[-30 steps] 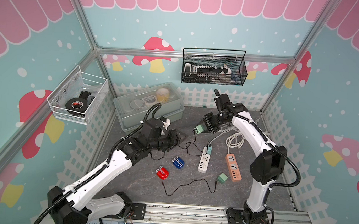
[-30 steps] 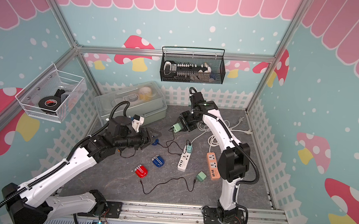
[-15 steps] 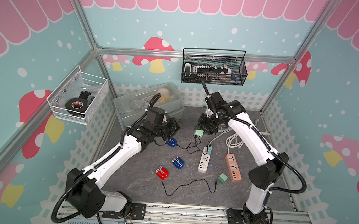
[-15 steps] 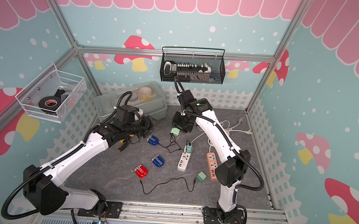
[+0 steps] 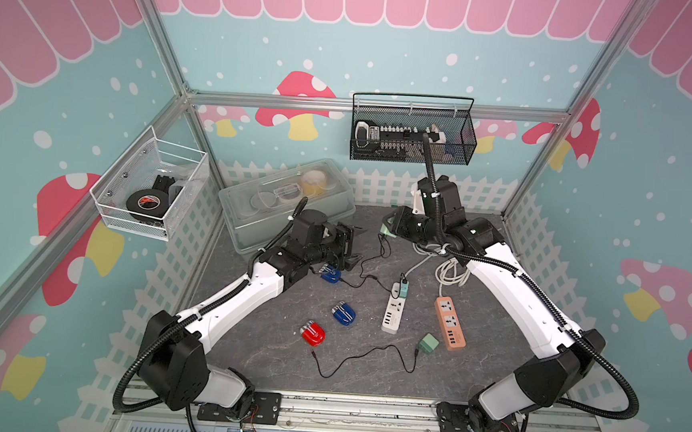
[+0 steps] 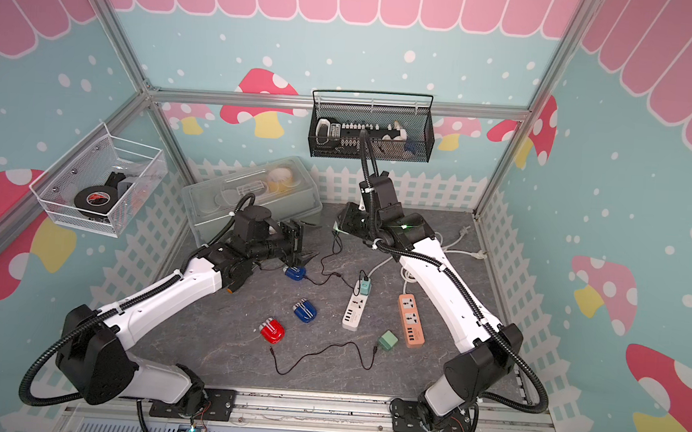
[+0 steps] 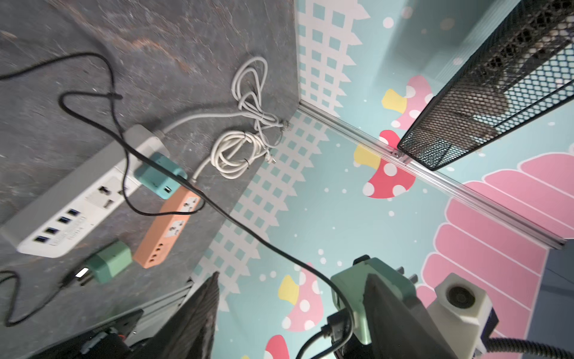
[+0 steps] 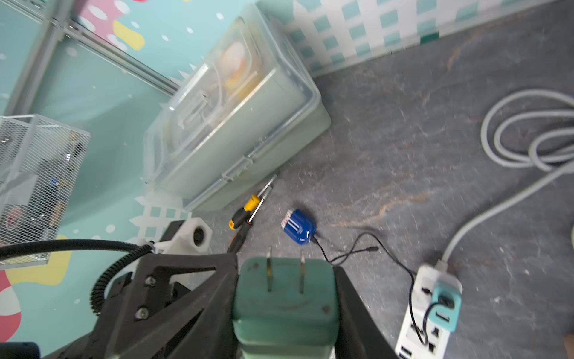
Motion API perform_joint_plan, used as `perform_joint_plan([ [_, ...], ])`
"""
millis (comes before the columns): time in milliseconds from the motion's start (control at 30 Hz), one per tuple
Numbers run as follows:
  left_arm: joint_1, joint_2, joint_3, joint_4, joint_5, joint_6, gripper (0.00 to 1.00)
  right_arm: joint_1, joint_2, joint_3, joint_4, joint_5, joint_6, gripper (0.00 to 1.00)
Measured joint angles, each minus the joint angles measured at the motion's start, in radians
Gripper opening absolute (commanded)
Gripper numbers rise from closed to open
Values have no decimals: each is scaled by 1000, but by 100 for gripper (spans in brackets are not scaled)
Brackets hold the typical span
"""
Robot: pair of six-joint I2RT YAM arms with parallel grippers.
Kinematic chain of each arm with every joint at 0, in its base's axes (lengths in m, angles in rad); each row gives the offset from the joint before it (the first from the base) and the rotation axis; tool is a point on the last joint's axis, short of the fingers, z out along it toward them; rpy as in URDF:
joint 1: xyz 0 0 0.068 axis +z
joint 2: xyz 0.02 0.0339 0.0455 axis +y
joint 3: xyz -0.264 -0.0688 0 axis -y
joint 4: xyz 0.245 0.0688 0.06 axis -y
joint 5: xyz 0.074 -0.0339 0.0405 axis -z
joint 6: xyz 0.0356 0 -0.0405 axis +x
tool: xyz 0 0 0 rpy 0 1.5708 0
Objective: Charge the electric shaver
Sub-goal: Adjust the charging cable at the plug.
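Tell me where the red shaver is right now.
In both top views the red shaver lies on the mat near the front centre, beside a blue shaver.

Blue shaver (image 8: 298, 230) flat on mat (image 8: 403, 140), green adapter (image 8: 284, 295) aloft, prongs exposed

Table top (image 5: 252, 344) looks like matt dark-grey slate, kinda rough and veined. The green adapter (image 8: 284, 298) is matt plastic, a bit scuffed, with bare metal prongs (image 8: 269, 269). Red shaver (image 5: 313, 335) and the nearer blue shaver (image 5: 343, 313) are glossy plastic. White power strip (image 5: 393, 314) and orange power strip (image 5: 447, 322) are smooth plastic. Far basket (image 5: 411, 157) is black metal mesh, left basket (image 5: 187, 197) is white-coated wire mesh. Storage box (image 8: 248, 124) is cloudy see-through plastic.
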Motion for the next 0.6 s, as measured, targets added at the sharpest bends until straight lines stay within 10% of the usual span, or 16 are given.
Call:
perform_joint_plan([
  [600, -29, 136, 110, 146, 28, -208, 73, 12, -98, -132, 222, 61, -166, 0],
])
